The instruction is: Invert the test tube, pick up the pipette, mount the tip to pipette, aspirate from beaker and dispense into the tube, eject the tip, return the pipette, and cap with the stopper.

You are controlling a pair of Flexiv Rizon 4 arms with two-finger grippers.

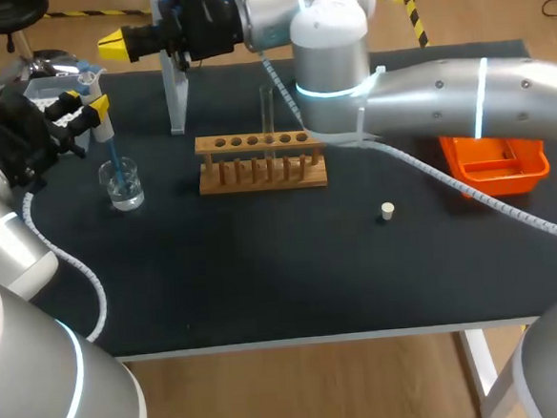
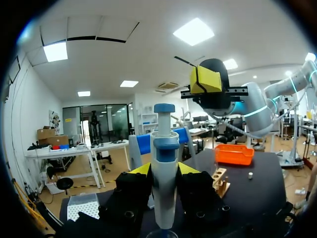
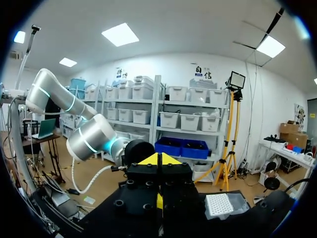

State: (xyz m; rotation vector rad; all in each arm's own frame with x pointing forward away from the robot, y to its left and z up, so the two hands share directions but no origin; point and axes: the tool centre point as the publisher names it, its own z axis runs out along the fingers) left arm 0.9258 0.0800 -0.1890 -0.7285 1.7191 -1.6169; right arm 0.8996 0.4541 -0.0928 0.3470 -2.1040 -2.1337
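Note:
My left gripper (image 1: 95, 109) is shut on a white-and-blue pipette (image 1: 103, 126) held upright at the table's left. Its blue tip (image 1: 116, 168) dips into the glass beaker (image 1: 124, 184) of clear liquid. In the left wrist view the pipette (image 2: 165, 183) stands between the yellow fingertips of my left gripper (image 2: 164, 171). A glass test tube (image 1: 267, 114) stands upright in the wooden rack (image 1: 261, 162). The small white stopper (image 1: 387, 211) lies to the rack's right. My right gripper (image 1: 112, 45) is shut on nothing, reaching past the middle above the far left of the table; its tips (image 3: 159, 159) meet.
An orange tray (image 1: 493, 160) sits at the right under my right arm. A tip box (image 1: 45, 88) is at the far left corner, and a white stand (image 1: 174, 82) rises behind the rack. Dark mat lies bare in front of the rack.

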